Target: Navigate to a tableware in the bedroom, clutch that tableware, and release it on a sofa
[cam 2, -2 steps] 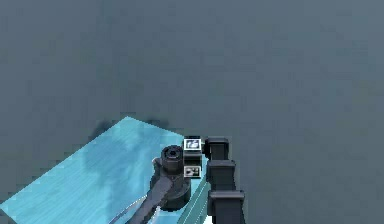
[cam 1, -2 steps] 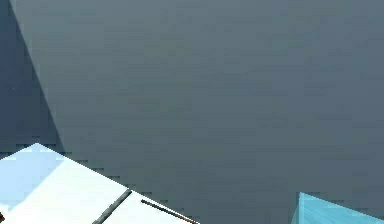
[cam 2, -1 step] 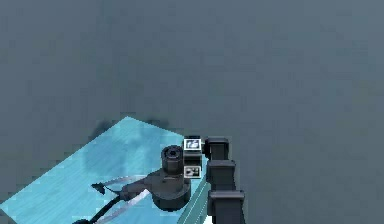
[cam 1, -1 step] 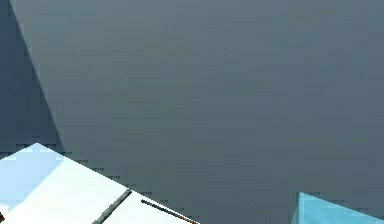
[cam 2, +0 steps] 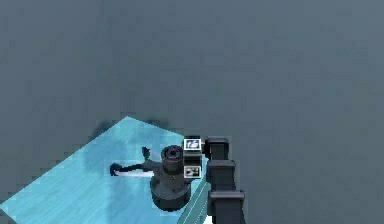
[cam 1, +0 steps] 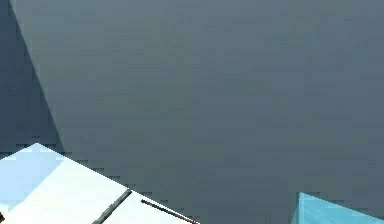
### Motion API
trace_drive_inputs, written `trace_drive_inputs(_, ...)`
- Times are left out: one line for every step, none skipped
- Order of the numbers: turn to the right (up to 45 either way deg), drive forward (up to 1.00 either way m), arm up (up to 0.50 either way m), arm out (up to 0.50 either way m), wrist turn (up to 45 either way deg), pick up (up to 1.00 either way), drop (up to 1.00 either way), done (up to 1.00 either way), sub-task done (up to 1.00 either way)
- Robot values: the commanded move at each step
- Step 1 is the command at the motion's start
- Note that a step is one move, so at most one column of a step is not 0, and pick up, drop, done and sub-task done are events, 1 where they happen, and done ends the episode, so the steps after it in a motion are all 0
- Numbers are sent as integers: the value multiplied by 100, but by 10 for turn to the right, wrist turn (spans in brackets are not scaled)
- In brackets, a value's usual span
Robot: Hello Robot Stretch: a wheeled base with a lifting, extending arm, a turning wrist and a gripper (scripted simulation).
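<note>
Over pale-blue top (cam 2: pixel 80 165): jaws, state & load unclear; grey wall (cam 2: pixel 260 70) bkgd.

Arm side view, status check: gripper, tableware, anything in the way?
Gripper at pale blue surface; whether it holds anything, cannot tell. Pale streak at its tip, too small to name. Dark wall behind.

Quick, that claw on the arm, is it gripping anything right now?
Gripper: cannot be told whether open or shut, or holding anything; it shows against the light blue surface.
</note>
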Motion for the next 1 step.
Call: trace_drive_inputs(0, 0, 0, 0, 240, 0, 0, 0, 0)
